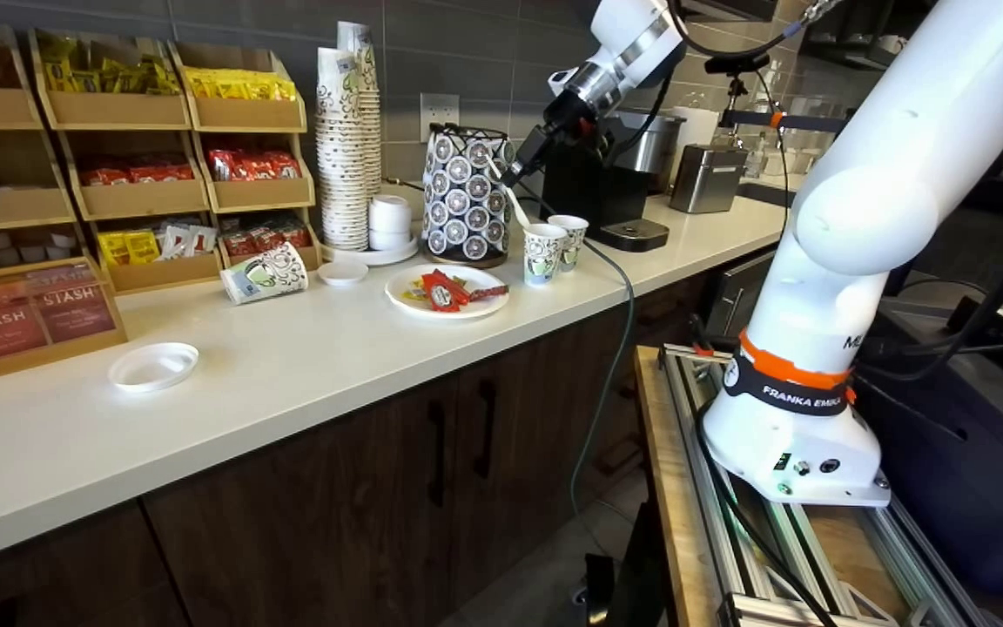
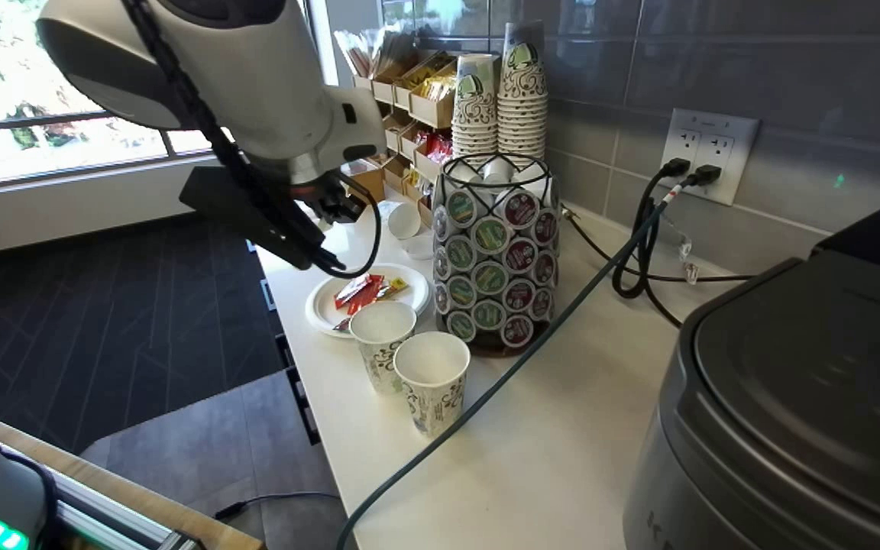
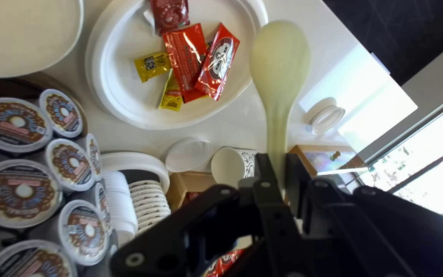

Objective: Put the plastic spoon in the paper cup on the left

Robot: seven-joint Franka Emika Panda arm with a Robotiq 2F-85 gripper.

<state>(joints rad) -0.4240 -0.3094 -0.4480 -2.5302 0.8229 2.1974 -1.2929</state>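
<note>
My gripper (image 1: 510,177) is shut on the pale plastic spoon (image 1: 517,207) and holds it in the air, tilted, its wide end down. In the wrist view the fingertips (image 3: 277,165) pinch the handle of the spoon (image 3: 281,65), and the bowl points away. Two upright paper cups stand side by side. The left cup (image 1: 542,259), also in an exterior view (image 2: 380,355), stands nearer the plate. The right cup (image 1: 571,244) also shows there (image 2: 434,382). In an exterior view the spoon's lower end appears close to the left cup's rim. Elsewhere dark wrist parts hide most of the spoon.
A plate (image 1: 397,300) with packets and a coffee-pod rack (image 1: 469,196) stand close to the cups. A dark cable (image 2: 532,347) runs past them. Tall cup stacks (image 1: 346,165) and a tipped cup (image 1: 266,274) are farther along. A coffee maker (image 1: 632,235) stands beyond the cups.
</note>
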